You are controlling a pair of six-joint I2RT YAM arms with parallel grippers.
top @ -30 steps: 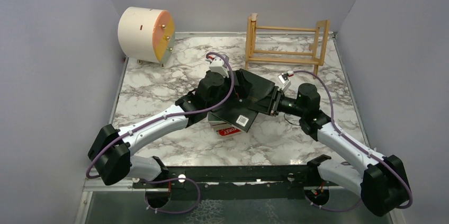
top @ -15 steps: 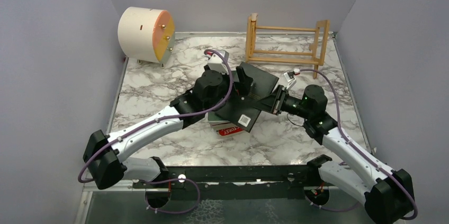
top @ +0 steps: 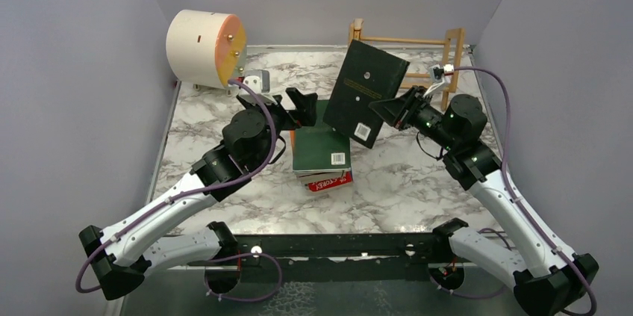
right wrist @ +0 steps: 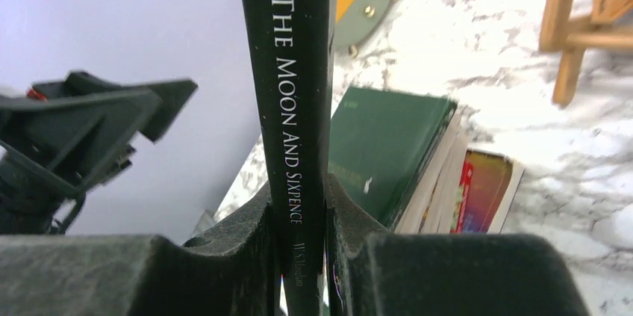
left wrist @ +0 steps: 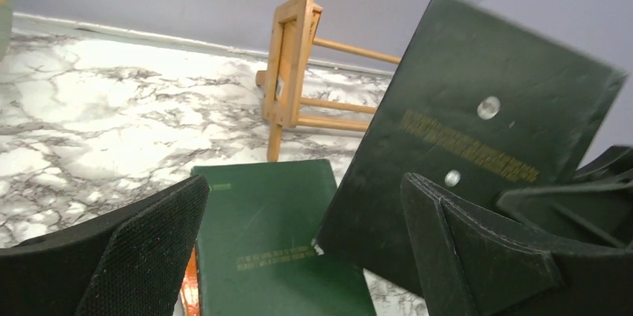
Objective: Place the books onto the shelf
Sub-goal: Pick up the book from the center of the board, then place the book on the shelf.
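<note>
Right hand: your right hand (right wrist: 298, 211) is clenched on the dark book (top: 366, 92), one pad on each cover, pinching it near the middle of the spine.
Dark book: it hangs tilted in the air with its back cover towards the overhead camera. It sits above the worktop (top: 216, 122), between the stack and the shelf and touching neither.
Handling: this looks like a slim, light paperback. It should be stiff along the spine and floppy at the open edge, where the pages may fan. The smooth cover could slide or pivot in a pinch this close to one edge.
Where to hold: keep your hold at the spine, where both covers and all the pages are bound together. A grip nearer the end of the spine would likely swing more.
Left hand: your left hand (top: 298, 103) is spread wide and holds nothing, just beside the stack.
Stack: the other books (top: 321, 148) lie flat mid-worktop, with a green book (left wrist: 269, 234) on top and a red book (right wrist: 489, 189) showing at the bottom.
Shelf: the shelf (top: 440, 62) stands at the far right, with no book seen on its rails.
</note>
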